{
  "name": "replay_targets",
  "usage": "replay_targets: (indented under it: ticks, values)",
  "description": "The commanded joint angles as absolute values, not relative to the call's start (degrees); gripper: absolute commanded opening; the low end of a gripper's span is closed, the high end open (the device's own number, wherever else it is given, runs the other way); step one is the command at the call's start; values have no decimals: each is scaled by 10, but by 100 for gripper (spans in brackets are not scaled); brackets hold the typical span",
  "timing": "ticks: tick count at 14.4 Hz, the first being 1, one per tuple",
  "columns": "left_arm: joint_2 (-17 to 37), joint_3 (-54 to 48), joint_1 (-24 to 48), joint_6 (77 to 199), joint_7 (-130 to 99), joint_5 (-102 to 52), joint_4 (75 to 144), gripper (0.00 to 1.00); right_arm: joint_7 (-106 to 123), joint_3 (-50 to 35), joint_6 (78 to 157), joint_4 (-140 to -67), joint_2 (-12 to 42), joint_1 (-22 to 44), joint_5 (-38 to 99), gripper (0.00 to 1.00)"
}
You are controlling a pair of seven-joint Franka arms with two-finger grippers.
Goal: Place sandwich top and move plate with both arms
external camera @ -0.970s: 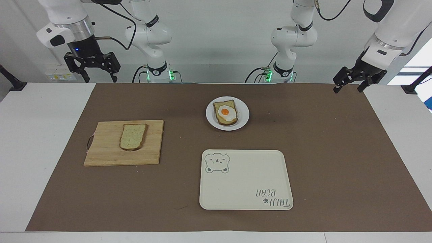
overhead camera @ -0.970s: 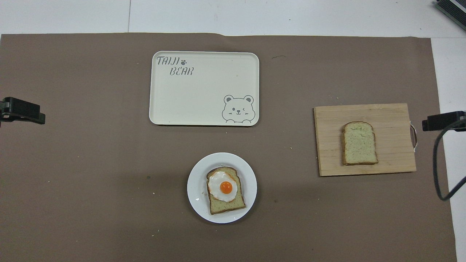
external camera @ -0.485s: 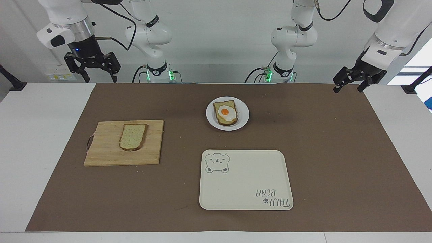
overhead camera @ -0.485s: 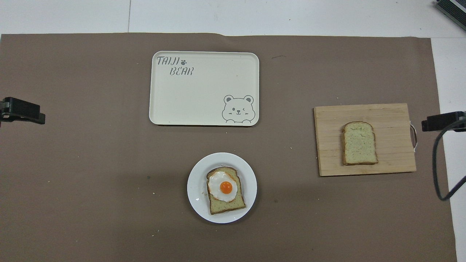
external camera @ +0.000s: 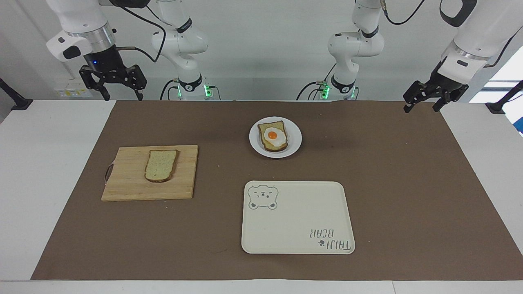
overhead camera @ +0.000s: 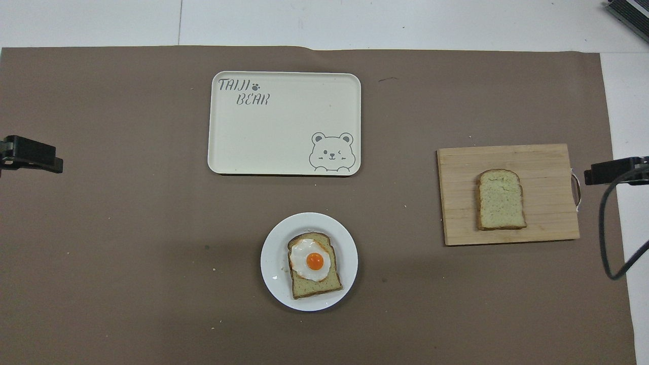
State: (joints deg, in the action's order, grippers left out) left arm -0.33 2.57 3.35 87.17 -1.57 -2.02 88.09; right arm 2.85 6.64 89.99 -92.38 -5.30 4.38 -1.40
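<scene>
The sandwich top (external camera: 161, 165) (overhead camera: 501, 199), a plain pale slice with a brown crust, lies flat on a wooden cutting board (external camera: 126, 183) (overhead camera: 456, 203) toward the right arm's end of the table. The small round white plate (external camera: 295, 141) (overhead camera: 271, 263) sits mid-table near the robots and carries a bread slice topped with a fried egg (external camera: 273, 136) (overhead camera: 313, 263). My right gripper (external camera: 112, 89) hangs open in the air over the table's edge by the right arm's end, holding nothing. My left gripper (external camera: 422, 102) hangs open over the mat's side edge at the left arm's end, empty.
A cream rectangular tray with a bear drawing (external camera: 298, 218) (overhead camera: 284, 121) lies farther from the robots than the plate. A brown mat (external camera: 388, 183) covers most of the white table. A black cable (overhead camera: 608, 228) loops near the board's handle end.
The right gripper has barely moved. The left arm, bread, plate and tray stay as they were.
</scene>
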Motion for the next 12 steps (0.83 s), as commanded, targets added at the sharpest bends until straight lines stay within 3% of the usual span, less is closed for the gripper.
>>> replay_targets:
  ticks: [1,12]
  values:
    - [-17,26,33,867,-19,-14,893,100,42,64,909,-937,-56,41,-11,100]
    - [-17,26,33,867,-19,-14,893,100,49,62,1019,-1020,-33,42,-11,100]
